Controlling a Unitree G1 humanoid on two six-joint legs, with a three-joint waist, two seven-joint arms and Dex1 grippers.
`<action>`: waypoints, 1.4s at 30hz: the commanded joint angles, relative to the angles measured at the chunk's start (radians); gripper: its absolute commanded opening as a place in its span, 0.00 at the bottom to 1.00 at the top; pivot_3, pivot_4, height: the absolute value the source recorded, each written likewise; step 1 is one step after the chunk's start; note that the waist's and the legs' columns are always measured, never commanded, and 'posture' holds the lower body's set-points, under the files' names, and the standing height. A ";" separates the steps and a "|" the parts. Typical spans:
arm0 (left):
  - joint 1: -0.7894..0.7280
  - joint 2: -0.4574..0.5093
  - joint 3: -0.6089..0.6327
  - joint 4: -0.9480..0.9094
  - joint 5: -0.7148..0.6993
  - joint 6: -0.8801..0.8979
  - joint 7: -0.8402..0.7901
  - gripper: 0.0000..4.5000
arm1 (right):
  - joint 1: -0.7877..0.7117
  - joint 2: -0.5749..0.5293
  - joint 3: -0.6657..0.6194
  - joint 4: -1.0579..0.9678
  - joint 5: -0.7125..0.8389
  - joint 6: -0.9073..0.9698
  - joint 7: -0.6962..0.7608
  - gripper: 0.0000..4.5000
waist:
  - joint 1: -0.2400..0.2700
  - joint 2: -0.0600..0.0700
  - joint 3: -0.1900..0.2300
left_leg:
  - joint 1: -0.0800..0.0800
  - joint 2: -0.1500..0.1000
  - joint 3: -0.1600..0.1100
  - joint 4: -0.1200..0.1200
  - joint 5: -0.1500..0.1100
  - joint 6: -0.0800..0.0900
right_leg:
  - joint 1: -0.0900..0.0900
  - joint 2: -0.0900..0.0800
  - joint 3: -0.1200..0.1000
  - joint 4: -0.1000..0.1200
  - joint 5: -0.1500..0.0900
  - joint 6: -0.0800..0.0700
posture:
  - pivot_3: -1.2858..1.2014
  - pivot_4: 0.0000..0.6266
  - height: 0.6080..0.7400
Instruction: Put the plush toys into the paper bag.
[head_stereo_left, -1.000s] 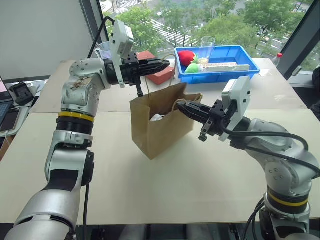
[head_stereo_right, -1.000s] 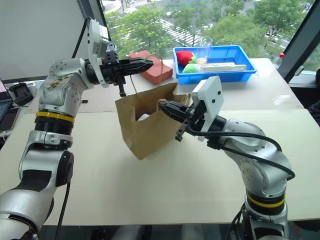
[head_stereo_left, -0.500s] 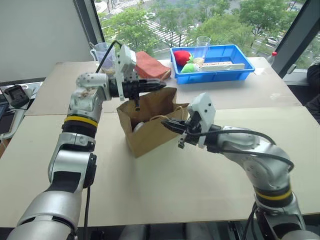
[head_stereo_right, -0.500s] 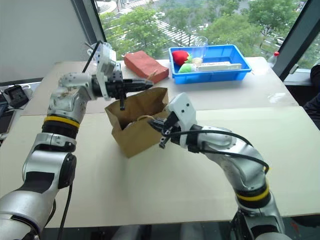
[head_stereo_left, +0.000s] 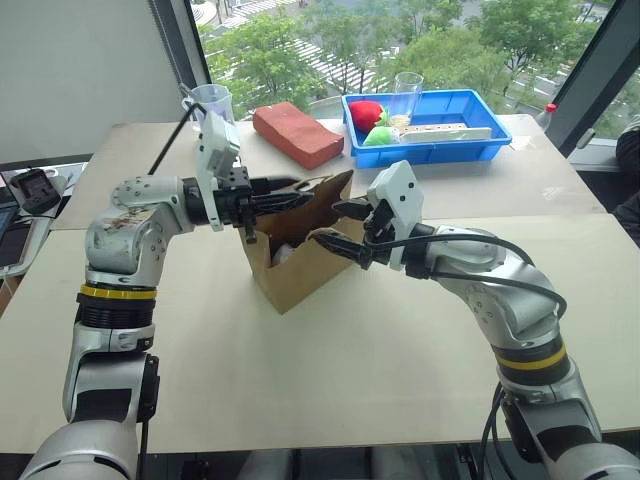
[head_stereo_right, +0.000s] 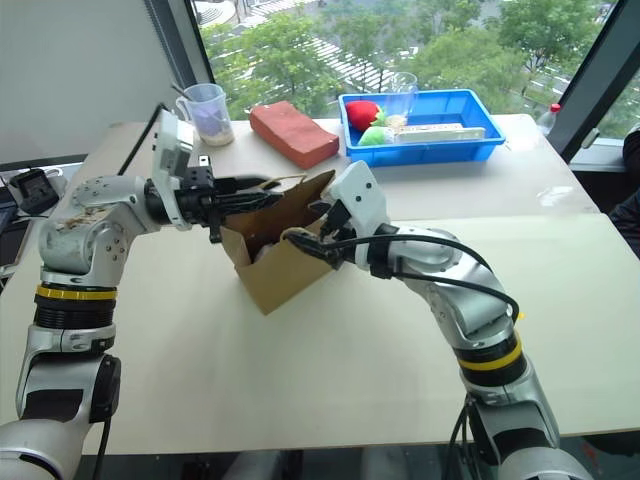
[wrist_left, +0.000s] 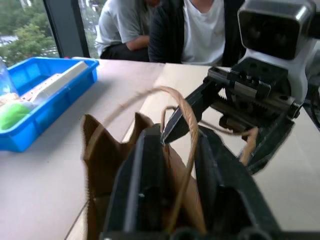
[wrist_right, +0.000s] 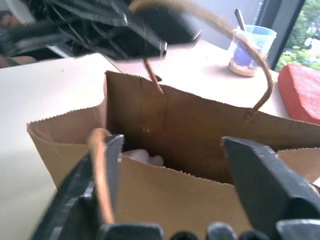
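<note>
Right wrist view tells me most: my right pincer (wrist_right: 172, 195) stands wide open just before the near wall of the paper bag (head_stereo_left: 300, 262), and one cord handle (wrist_right: 100, 170) hangs beside its finger, held by nothing. Behind that wall, low inside the bag, I see a pale lump, I think the white plush toy (wrist_right: 142, 157), though little of it shows. So the toy lies straight ahead of this pincer and lower, with the paper between them.

From the head view, the bag stands on the table (head_stereo_left: 350, 370) between both arms. My left pincer (head_stereo_left: 300, 189) reaches across the bag's mouth from the other side, slightly open, with the far handle (wrist_left: 182, 130) looped loose between its fingers, not clamped.
</note>
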 joint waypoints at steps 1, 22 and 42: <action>-0.012 0.039 0.048 -0.050 -0.034 0.024 0.030 0.73 | -0.049 -0.012 -0.043 -0.024 0.023 -0.027 0.050 1.00 | -0.001 0.000 0.000 | 0.000 0.000 0.000 0.000 0.000 0.000 | 0.000 0.000 0.000 0.000 0.000 0.000 | 0.52 0.24 1.00; 0.267 0.257 0.086 -0.049 -0.052 -0.019 -0.099 0.99 | -0.242 -0.205 -0.181 0.003 0.244 0.095 0.314 1.00 | 0.005 0.000 0.000 | 0.000 0.001 0.001 -0.002 0.000 0.000 | -0.002 0.000 0.000 -0.001 0.000 -0.001 | 0.52 0.24 1.00; 0.367 0.207 -0.014 -0.169 -0.032 -0.076 -0.132 0.99 | 0.007 -0.349 -0.027 -0.247 0.306 0.190 0.372 1.00 | 0.004 0.000 0.000 | -0.003 0.002 0.003 0.000 -0.001 0.001 | -0.004 0.000 0.001 -0.002 0.001 -0.002 | 0.52 0.24 1.00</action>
